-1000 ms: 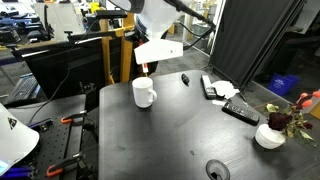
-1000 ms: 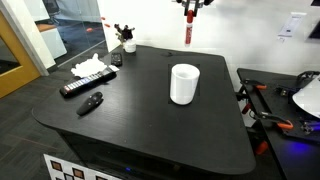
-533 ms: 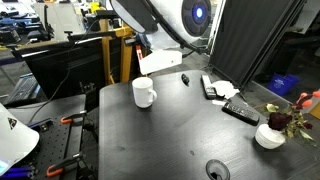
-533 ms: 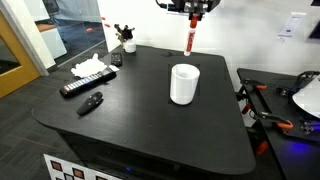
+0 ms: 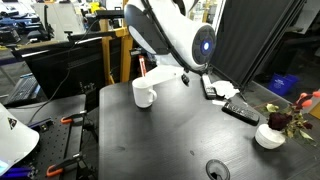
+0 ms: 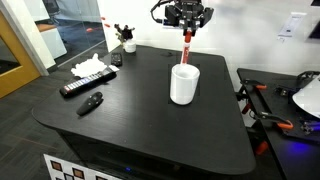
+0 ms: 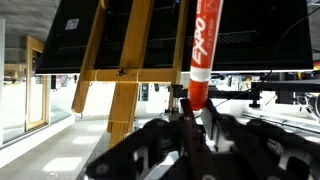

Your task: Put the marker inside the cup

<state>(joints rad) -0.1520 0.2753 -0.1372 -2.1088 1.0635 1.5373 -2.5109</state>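
The short red-orange marker pen (image 6: 185,48) hangs nearly upright over the plain white ceramic mug (image 6: 184,85). Its lower end is at the mouth of the mug, and I cannot tell if it is already below the rim. The Robotiq gripper (image 6: 187,31) pinches the upper end of the marker between its closed-in fingers (image 7: 213,125).

To do this step well, I think the pen should be centred over the opening, lowered a little more, and only then released, so it does not bounce off the rim or tip the mug.

The mug stands on a black table (image 6: 140,125) with rounded corners. Far to the left lie a black remote (image 6: 80,87) and a small black oval object (image 6: 92,102). A wooden door (image 6: 18,45) is at the left.
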